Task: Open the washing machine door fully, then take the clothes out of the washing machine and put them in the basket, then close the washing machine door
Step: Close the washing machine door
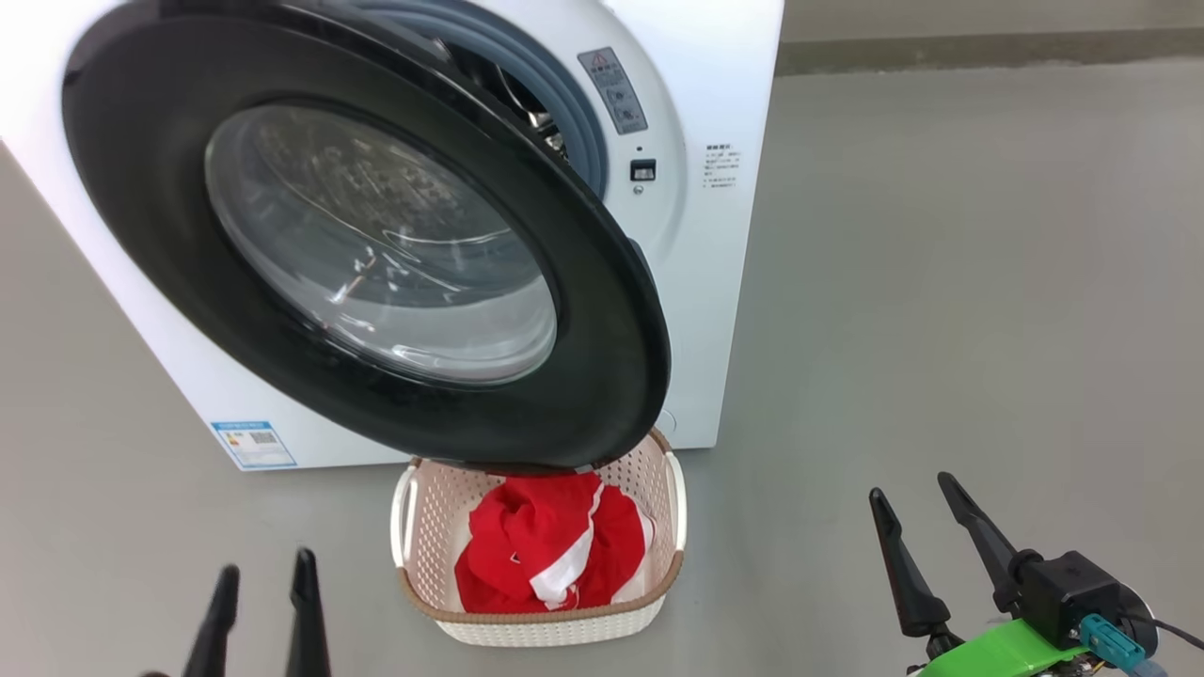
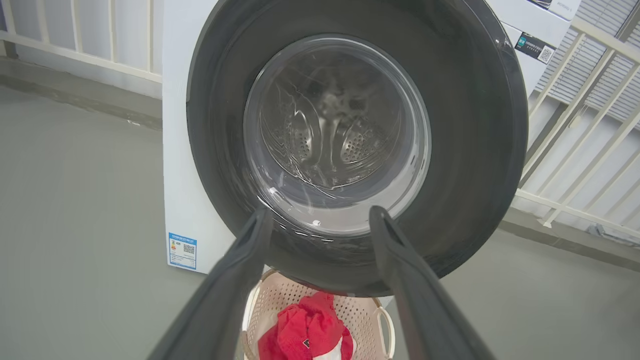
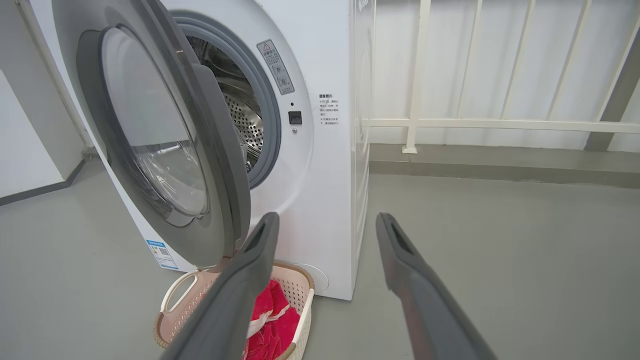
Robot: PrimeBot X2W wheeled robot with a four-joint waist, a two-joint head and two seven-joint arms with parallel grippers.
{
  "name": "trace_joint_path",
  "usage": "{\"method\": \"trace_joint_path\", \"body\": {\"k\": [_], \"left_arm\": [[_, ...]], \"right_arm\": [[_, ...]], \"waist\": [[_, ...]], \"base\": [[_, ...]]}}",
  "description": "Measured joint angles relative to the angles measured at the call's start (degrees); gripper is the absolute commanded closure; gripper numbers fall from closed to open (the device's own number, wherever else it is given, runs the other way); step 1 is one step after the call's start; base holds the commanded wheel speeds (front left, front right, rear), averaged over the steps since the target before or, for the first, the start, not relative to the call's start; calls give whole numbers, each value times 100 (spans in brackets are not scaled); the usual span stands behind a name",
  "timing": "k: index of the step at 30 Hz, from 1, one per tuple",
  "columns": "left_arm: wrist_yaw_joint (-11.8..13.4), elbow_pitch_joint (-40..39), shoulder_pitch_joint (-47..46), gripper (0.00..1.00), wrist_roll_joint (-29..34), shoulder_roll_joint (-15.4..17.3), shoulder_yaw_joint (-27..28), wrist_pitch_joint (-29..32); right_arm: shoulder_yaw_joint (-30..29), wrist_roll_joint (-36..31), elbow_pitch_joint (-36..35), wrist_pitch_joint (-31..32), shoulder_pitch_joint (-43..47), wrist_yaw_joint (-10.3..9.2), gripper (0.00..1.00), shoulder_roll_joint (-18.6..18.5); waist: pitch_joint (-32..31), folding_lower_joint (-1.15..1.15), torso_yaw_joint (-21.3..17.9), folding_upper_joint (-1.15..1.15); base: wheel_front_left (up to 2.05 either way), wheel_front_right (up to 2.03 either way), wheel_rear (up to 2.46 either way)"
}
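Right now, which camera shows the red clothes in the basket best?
The head view: the clothes lie nearly whole in the basket, seen from above. The left wrist view cuts them off at its bottom edge; the right wrist view hides part of them behind a finger of the right gripper.

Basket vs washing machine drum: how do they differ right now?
The basket is cream plastic; the drum is shiny steel. The basket holds the red clothes; the drum's visible part is bare. The basket opens upward, the drum forward, behind the partly open door. Both have perforated walls.
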Motion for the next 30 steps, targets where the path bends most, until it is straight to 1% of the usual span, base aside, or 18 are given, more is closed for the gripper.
{"method": "trace_joint_path", "body": {"k": [6,12,25,30], "left_arm": [[189,166,134,0,577,190,-285,8],[240,278,162,0,832,269,-480,63],[258,370,162,0,877,257,-652,65],[315,415,162,0,879,258,-650,64]], "right_arm": [[-60,-2,-100,42,100,0,0,0],[-77,-1,-94,76,333,0,0,4],[-85,1,-110,103,346,0,0,13],[-71,10,-118,119,346,0,0,14]], "waist": [[-122,0,44,0],[-169,0,28,0],[-204,0,-54,0],[-209,0,-76,0]], "base": [[0,0,0],[0,0,0],[0,0,0],[0,0,0]]}}
